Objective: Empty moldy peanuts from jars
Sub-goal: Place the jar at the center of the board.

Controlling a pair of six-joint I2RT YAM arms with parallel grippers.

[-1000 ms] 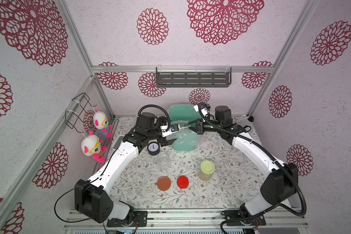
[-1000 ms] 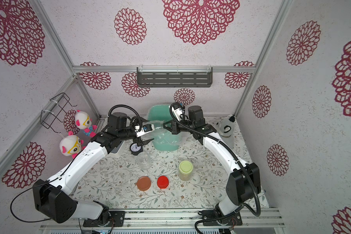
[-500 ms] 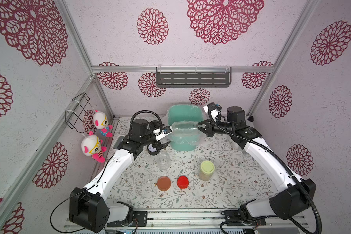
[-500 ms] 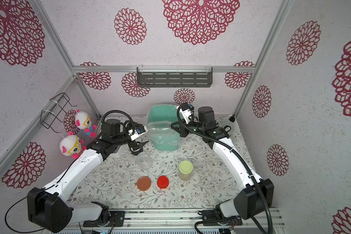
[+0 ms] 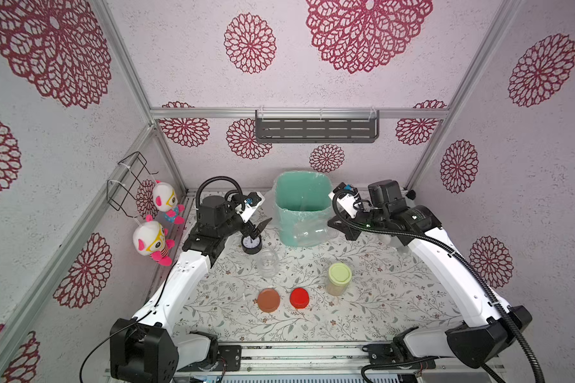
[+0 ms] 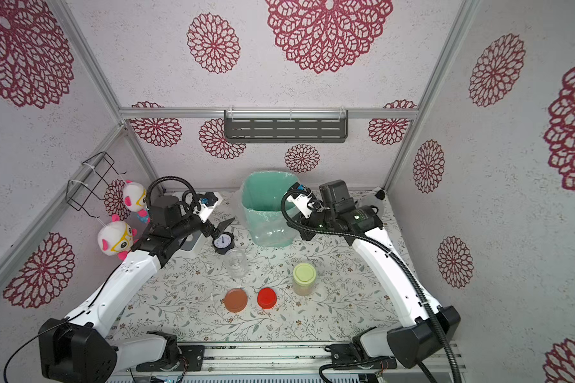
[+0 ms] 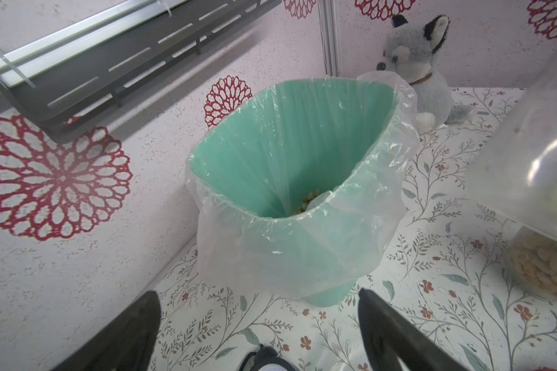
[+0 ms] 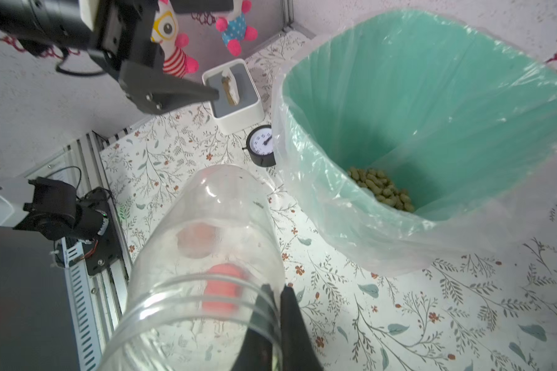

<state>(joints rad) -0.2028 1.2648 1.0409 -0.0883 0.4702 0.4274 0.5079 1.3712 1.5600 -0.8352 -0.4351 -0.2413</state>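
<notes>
My right gripper is shut on the rim of an empty clear jar, one finger inside the neck and one outside. In both top views that jar lies sideways in front of the teal bin. Peanuts lie in the bottom of the bin. My left gripper stands open and empty, left of the bin. A second empty jar stands upright. A jar of peanuts with a yellow-green lid stands closed. A brown-orange lid and a red lid lie on the table.
A small black clock stands under my left gripper, with a white box to the left of it. Two plush dolls hang at the left wall and a grey fox plush sits back right. A dark shelf is on the back wall.
My right gripper has drawn the empty jar back from over the bin, down in front of it. My left gripper has pulled away to the left and stayed open.
</notes>
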